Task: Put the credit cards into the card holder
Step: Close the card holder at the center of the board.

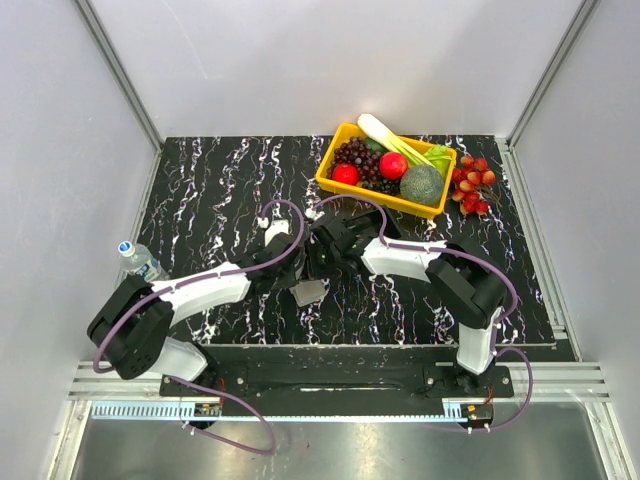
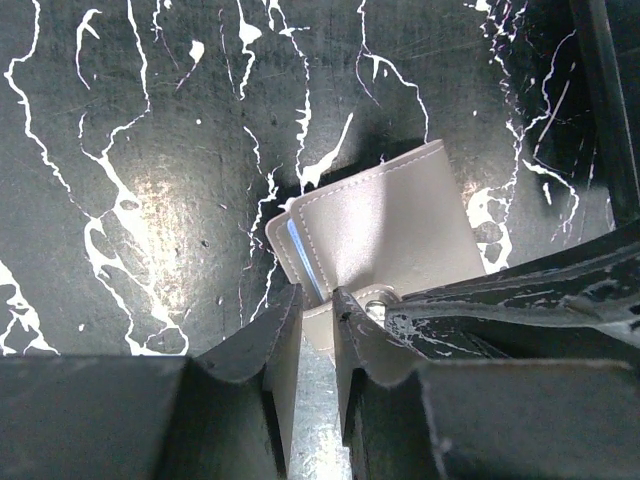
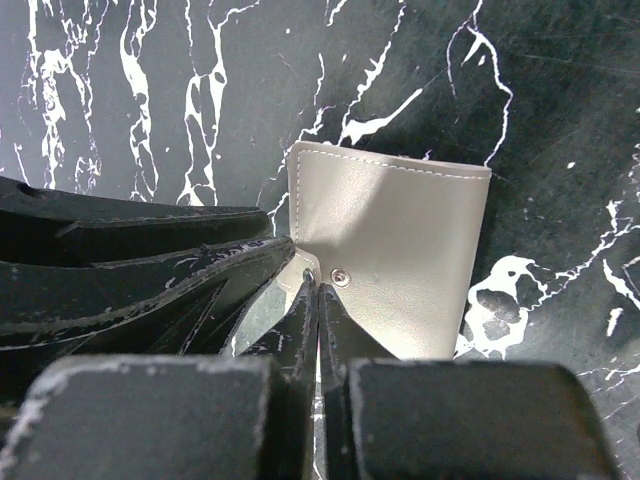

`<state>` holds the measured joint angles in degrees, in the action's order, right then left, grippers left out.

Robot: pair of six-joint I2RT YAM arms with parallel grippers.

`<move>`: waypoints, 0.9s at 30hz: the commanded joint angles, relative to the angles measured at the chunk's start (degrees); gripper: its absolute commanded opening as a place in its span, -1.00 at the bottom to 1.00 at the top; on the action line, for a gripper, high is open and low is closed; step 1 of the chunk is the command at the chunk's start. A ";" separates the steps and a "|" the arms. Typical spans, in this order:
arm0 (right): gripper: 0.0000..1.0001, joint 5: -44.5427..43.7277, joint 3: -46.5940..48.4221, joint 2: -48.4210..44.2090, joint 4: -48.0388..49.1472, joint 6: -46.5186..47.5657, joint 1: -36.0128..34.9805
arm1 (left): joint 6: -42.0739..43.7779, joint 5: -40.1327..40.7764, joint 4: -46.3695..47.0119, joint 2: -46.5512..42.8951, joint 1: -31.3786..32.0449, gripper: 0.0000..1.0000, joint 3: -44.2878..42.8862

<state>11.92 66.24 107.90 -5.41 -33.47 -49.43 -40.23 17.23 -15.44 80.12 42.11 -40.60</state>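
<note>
The card holder [image 1: 308,293] is a pale grey stitched case with a snap tab, lying on the black marbled table; it shows in the left wrist view [image 2: 385,225] and the right wrist view [image 3: 400,250]. My left gripper [image 2: 318,300] is closed on the holder's tab at its near edge. My right gripper [image 3: 318,290] is pinched shut on the same tab beside the snap stud [image 3: 342,277]. A thin blue-white edge [image 2: 303,255] shows in the holder's side slot. No loose yellow, orange or tan credit cards are in view.
A yellow basket [image 1: 340,187] with fruit and vegetables stands at the back right, with red fruits [image 1: 472,185] beside it. A water bottle [image 1: 140,260] stands at the table's left edge. The two arms meet over the table's middle.
</note>
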 commanded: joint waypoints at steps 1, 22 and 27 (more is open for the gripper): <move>-1.00 -3.74 0.30 -0.32 0.22 0.87 0.65 | 1.29 -0.71 1.03 1.79 -0.45 -0.55 -2.99; -1.00 -7.35 1.00 1.09 -2.94 0.96 0.65 | 2.08 -0.45 1.91 2.24 -0.45 -0.56 -3.34; -1.00 -7.53 0.83 1.61 -4.08 0.95 0.56 | 2.61 0.25 2.69 2.41 -0.36 -0.53 -4.14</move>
<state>7.27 66.37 108.86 -6.50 -33.30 -49.32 -38.94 17.02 -15.38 82.46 42.00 -41.71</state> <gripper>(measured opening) 0.009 0.220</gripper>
